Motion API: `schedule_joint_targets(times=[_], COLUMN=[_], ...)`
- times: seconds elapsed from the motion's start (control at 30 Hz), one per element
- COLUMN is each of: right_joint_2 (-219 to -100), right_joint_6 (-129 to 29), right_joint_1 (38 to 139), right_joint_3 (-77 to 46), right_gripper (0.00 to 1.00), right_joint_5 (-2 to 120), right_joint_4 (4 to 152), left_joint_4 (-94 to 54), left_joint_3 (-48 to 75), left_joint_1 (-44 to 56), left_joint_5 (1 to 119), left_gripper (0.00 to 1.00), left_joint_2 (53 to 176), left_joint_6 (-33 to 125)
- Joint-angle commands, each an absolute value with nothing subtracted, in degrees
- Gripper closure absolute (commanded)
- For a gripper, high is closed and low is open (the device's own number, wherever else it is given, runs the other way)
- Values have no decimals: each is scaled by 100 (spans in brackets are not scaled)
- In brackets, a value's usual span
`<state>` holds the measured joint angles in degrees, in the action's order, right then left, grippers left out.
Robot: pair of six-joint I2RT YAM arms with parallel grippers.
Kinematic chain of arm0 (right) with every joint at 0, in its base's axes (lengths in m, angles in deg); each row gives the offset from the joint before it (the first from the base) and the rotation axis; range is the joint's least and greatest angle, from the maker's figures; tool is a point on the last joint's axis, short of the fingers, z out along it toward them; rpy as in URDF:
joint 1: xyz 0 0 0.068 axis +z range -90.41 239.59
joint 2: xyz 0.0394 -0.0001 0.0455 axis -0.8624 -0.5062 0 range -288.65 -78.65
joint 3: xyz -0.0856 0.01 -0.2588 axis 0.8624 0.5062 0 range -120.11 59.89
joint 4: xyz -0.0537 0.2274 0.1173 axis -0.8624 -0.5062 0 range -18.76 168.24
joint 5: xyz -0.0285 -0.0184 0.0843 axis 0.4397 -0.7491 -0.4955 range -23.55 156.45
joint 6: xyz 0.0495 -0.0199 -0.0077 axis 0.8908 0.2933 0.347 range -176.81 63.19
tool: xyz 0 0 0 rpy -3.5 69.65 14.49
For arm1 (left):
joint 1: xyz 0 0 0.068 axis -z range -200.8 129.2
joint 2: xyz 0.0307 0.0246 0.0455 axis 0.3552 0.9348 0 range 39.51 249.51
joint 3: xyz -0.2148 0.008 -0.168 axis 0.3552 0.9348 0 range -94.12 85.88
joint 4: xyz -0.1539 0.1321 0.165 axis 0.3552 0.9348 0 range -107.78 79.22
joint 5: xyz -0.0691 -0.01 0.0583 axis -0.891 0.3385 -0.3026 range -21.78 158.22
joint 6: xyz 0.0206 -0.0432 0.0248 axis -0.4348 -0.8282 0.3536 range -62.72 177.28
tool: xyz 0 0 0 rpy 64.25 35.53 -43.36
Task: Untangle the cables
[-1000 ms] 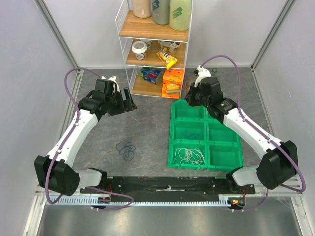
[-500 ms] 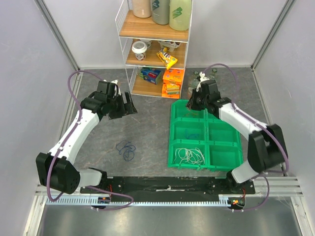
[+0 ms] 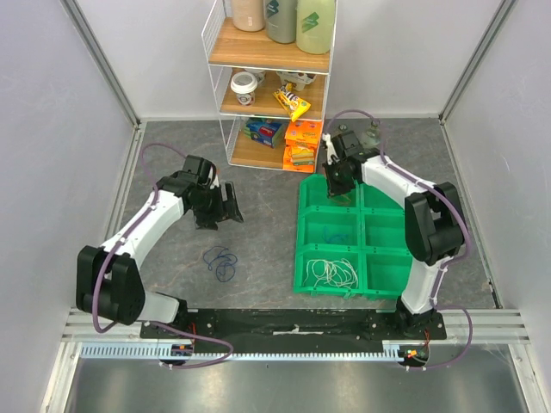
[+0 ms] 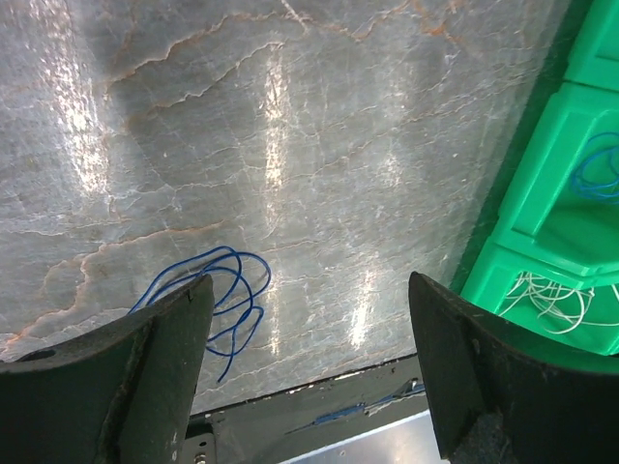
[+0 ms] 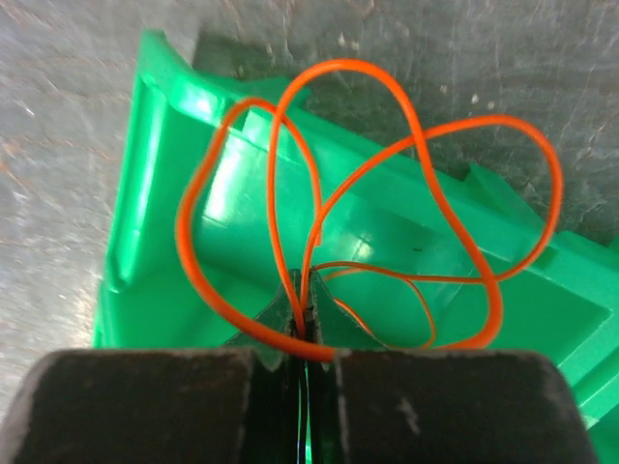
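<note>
Right tool [image 5: 308,314] clamps a looped thin orange wire [image 5: 340,64] over the far-left compartment of the green plastic tray [image 3: 389,277]. Left tool [image 4: 309,329] is spread wide, holding nothing, above a thin blue wire coil [image 4: 237,290] lying on the grey marbled bench [image 3: 267,232]. Thin white wire coil [image 3: 331,273] sits in the near-left compartment.

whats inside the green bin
White cable in the near-left compartment of the green bin, blue cable in the one behind it. The right end effector, shut on an orange cable, hides part of the far row.
</note>
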<state>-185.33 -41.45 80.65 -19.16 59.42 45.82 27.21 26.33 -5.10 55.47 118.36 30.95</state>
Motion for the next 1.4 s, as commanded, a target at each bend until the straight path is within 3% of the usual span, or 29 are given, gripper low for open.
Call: schedule_joint_targets(times=[0.0, 0.23, 0.57, 0.83, 1.1, 1.37], right_joint_2=[-18676, -18808, -18158, -17288, -16550, -16461], right_joint_6=[-4871, -4943, -4644, -4547, -4609, -4495], right_joint_1=[8253, 8481, 8526, 8543, 8534, 8534], right_joint_3=[-2124, -2124, -2080, -2194, -2116, -1869], right_gripper=[97, 92, 49, 32, 30, 30], right_joint_5=[6082, 6521, 6803, 6724, 6733, 6505], right_joint_4=[3931, 3869, 3852, 3711, 3939, 4054], left_joint_4=[2705, 2573, 2731, 2722, 2714, 2669], left_joint_3=[2726, 2928, 3051, 3394, 3341, 3569], left_joint_1=[-560, -560, -560, -569, -569, -121], left_joint_5=[5372, 5425, 5864, 6207, 6094, 5970], left_gripper=[12, 9, 5, 4, 4, 23], left_joint_2=[12001, 12370, 12081, 11843, 12652, 12934], left_joint_6=[2960, 2828, 2511, 2168, 2545, 2415])
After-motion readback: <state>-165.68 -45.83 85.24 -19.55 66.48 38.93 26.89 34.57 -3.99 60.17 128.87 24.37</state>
